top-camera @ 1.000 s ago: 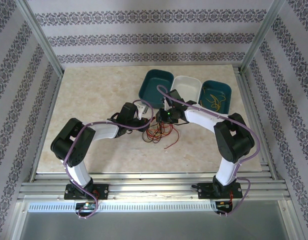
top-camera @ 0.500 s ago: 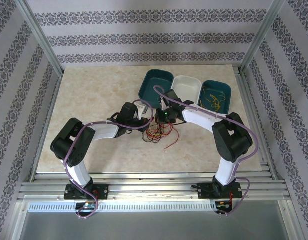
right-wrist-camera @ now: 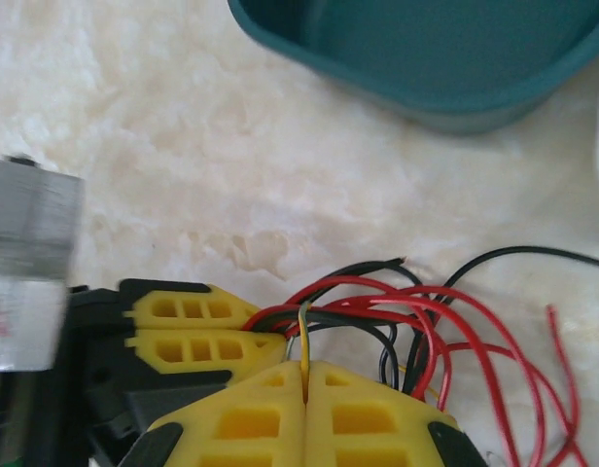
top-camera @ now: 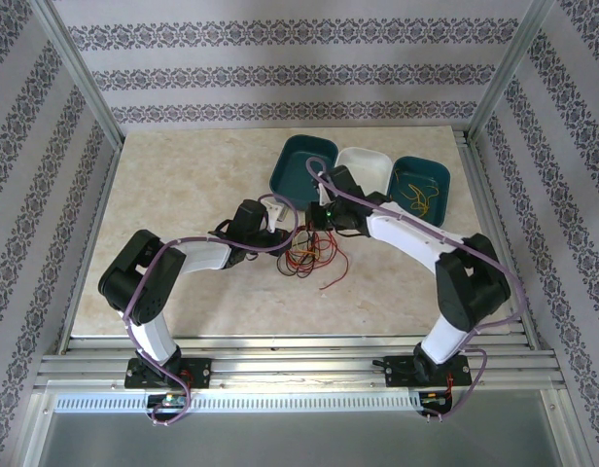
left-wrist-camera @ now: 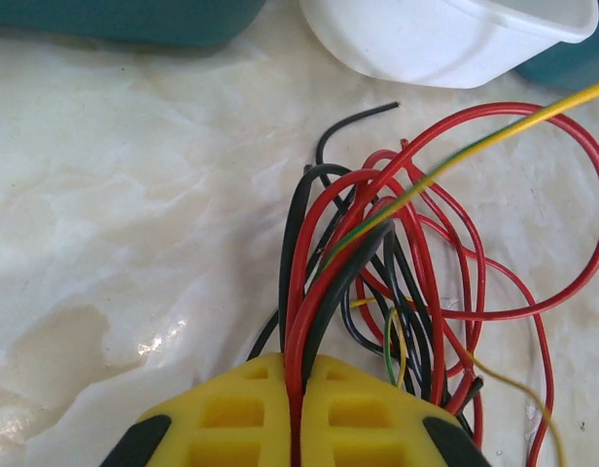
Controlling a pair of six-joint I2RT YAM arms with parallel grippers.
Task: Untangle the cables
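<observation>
From above, the cables [top-camera: 310, 257] lie as a loose bunch of red, black and yellow loops on the marble table [top-camera: 183, 195], in front of three trays. The left claw [top-camera: 279, 225] reaches the bunch from the left and the right claw [top-camera: 313, 224] from the right, so the two tips sit just beside each other at the bunch's upper edge. Behind them stand a teal tray [top-camera: 301, 163], a white tray [top-camera: 366, 167] and a second teal tray [top-camera: 423, 179]. That last one has a few yellow wires [top-camera: 414, 195] inside.

In the left wrist view, the left claw [left-wrist-camera: 298, 409] is clenched, its yellow fingers [left-wrist-camera: 231, 413] pressed together on red and black strands of the cables [left-wrist-camera: 377, 253]. The rest fans out on the table toward the white tray [left-wrist-camera: 445, 39]. A yellow wire [left-wrist-camera: 475, 146] rises taut out of the bunch toward the upper right.

In the right wrist view, the right claw [right-wrist-camera: 305, 389] is clenched on the yellow wire [right-wrist-camera: 303, 336], which runs up between its fingers. The left claw [right-wrist-camera: 270, 342] lies just beside it on the left. Red and black cables [right-wrist-camera: 426, 331] spread to the right, and the teal tray [right-wrist-camera: 426, 49] sits beyond.
</observation>
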